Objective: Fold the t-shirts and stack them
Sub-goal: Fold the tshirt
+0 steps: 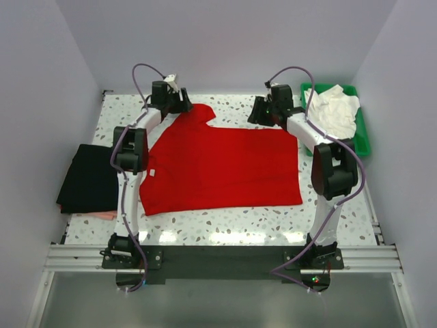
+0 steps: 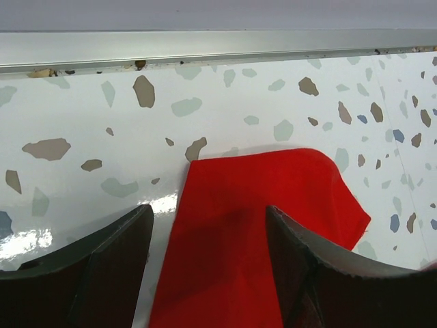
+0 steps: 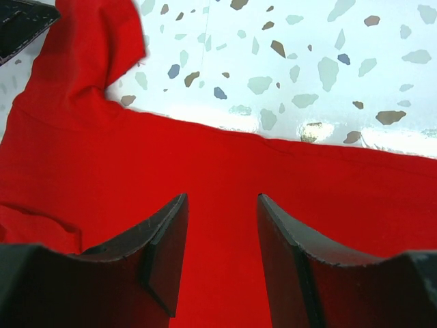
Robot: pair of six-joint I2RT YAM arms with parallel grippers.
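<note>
A bright red t-shirt (image 1: 222,167) lies spread flat in the middle of the speckled table, its small white neck label (image 1: 153,173) at the left edge. My left gripper (image 1: 183,104) is open over the shirt's far left sleeve (image 2: 273,198), with the cloth between the jaws but not pinched. My right gripper (image 1: 259,113) is open above the shirt's far edge (image 3: 225,171). A folded black t-shirt (image 1: 90,178) lies at the table's left edge. White t-shirts (image 1: 334,109) are heaped in the green tray (image 1: 362,133).
The green tray stands at the far right. A metal rail (image 2: 205,48) runs along the table's far edge, close to the left gripper. A pinkish cloth edge (image 1: 102,214) shows under the black shirt.
</note>
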